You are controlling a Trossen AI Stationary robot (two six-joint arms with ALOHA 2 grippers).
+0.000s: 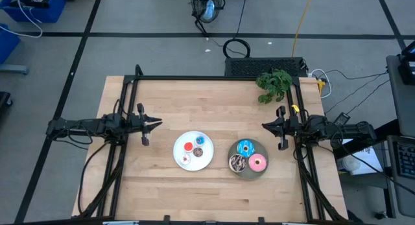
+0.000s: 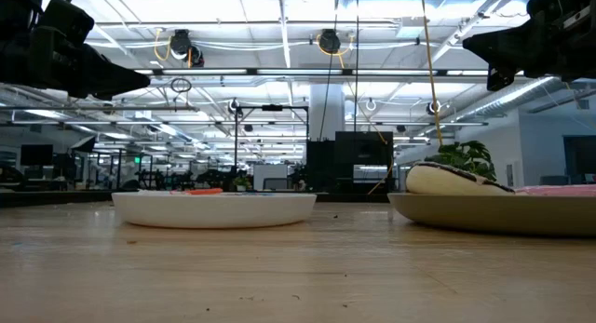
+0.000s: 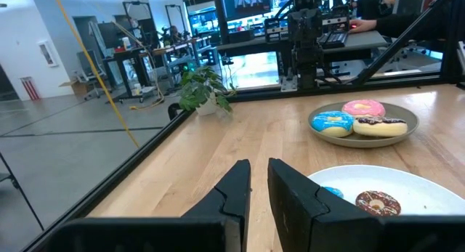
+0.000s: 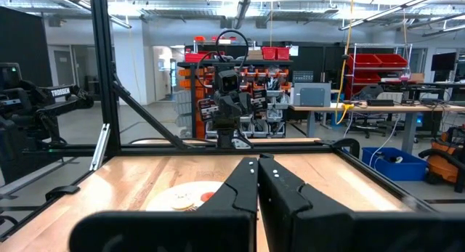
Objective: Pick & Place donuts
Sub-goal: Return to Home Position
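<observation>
Return to home: left claw, slightly open, and right claw, clenched, hover empty at opposite sides of the surface, best held high and clear of the white plate bearing four tiny donuts and the grey plate bearing the blue donut, pink donut and dark sprinkled donut.

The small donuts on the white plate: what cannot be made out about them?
High view: the small donuts are too tiny to show toppings in fine detail.
Low view: the rim of the white plate hides them; only a red sliver shows.
Left wrist view: the left claw covers part of the small blue donut; the edge cuts the plate.
Right wrist view: the right claw hides part of the plate.
</observation>
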